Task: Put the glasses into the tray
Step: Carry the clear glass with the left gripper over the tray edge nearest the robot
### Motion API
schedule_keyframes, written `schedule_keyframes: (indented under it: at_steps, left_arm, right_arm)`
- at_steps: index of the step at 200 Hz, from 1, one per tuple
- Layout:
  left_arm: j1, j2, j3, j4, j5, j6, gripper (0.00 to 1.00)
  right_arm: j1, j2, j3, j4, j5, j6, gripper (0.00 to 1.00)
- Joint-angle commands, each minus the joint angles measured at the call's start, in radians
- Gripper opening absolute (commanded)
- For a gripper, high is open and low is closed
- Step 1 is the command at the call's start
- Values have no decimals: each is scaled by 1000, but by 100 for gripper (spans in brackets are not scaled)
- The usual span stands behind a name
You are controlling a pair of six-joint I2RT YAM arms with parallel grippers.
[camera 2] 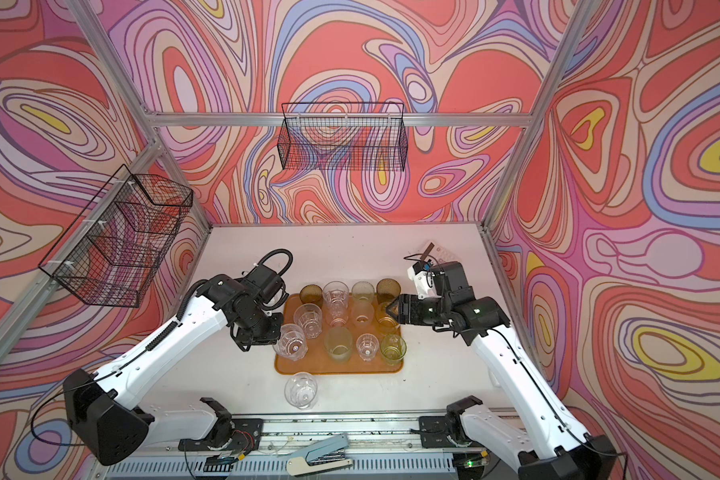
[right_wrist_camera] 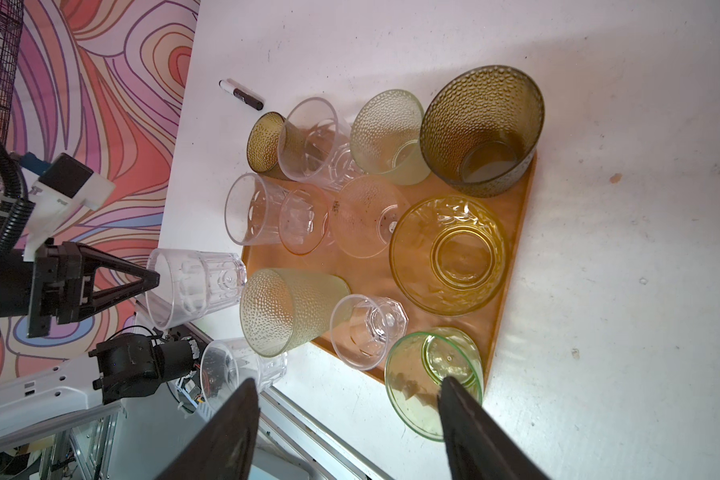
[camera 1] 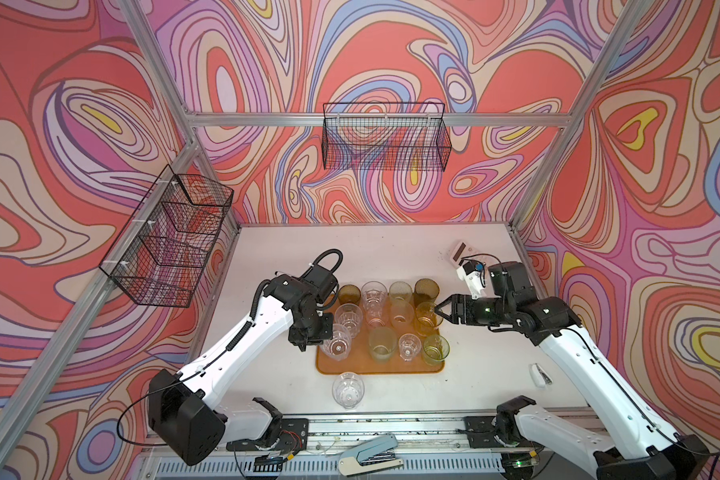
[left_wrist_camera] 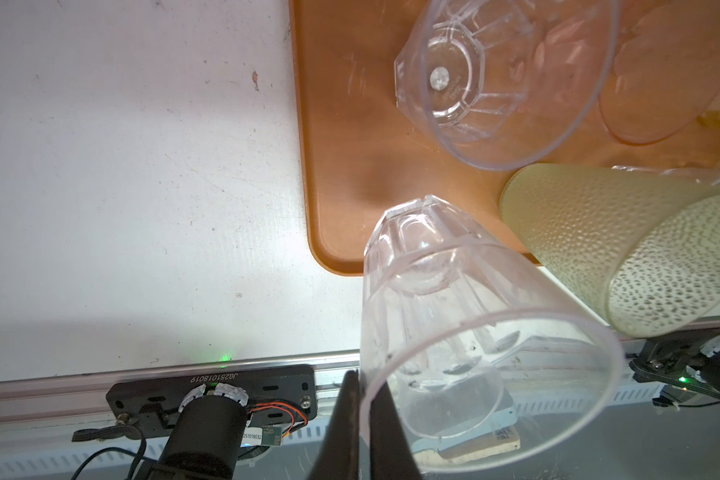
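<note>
**Placing step, late in the task.** Left of centre in a top view, the left gripper is pinched tight on the rim of a clear faceted glass. At the bottom of the left wrist view its fingers clamp the glass wall from inside and outside. The held glass is tilted, with its base over the lower-left corner of the tray; whether the base touches the tray cannot be told.

Further right, the other glasses stand in rows on the tray, which sits at the middle of the table. One loose glass, clear, stands on the table just below the tray's lower edge and is not yet in the tray.

At the tray's right edge, the right gripper hangs with its jaws spread wide and nothing between them.

The next move probably calls for three things:
- Level the held glass and lower it onto the bare corner, clear of the pale green glass beside it.
- Release the grip.
- Fetch the loose glass.
</note>
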Motion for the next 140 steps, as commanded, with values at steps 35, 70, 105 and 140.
schedule_keyframes:
  at_steps: [35,70,105,140]
  left_arm:
    - [-43,44,4,33,0,-36,0]
    - [-57,67,10,41,1,-41,0]
    - [-78,89,6,60,4,-50,0]
    - [-91,109,1,79,7,-54,0]
  right_arm:
    - [-1,-18,10,-10,11,-13,71]
    - [-1,-20,7,-11,12,-13,71]
    - [-1,-21,5,-11,13,-15,71]
    - [-1,-22,3,-12,12,-15,71]
